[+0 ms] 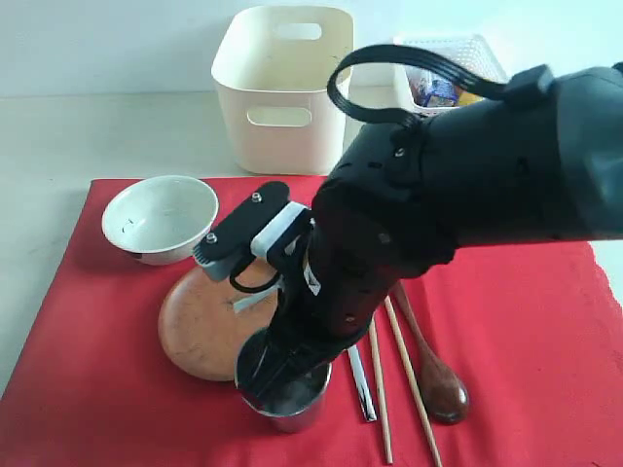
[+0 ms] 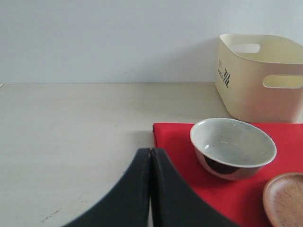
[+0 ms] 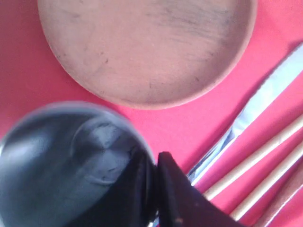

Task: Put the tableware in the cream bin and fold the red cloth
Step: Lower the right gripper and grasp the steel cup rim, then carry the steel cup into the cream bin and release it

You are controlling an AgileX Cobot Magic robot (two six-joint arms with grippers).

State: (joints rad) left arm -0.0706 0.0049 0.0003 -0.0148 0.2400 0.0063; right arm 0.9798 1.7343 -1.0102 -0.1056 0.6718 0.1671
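Now my right claw (image 3: 152, 189) pinches the rim of the steel cup (image 1: 289, 413), one finger inside and one outside; my left claw (image 2: 150, 189) is pressed closed above bare bench (image 2: 71, 142).
A pale, faintly grained bench meets a plain light wall (image 2: 118, 38). On the red cloth (image 1: 526, 341), my cup stands just beside the brown plate (image 1: 200, 326), with the knife (image 1: 362, 384), chopsticks (image 1: 389, 379) and wooden spoon (image 1: 443, 389) alongside. The pale bowl (image 1: 161, 219) sits near a cloth corner. The cream bin (image 1: 282, 88) stands off the cloth's wall-side edge, beside a white lattice basket (image 1: 448, 58).
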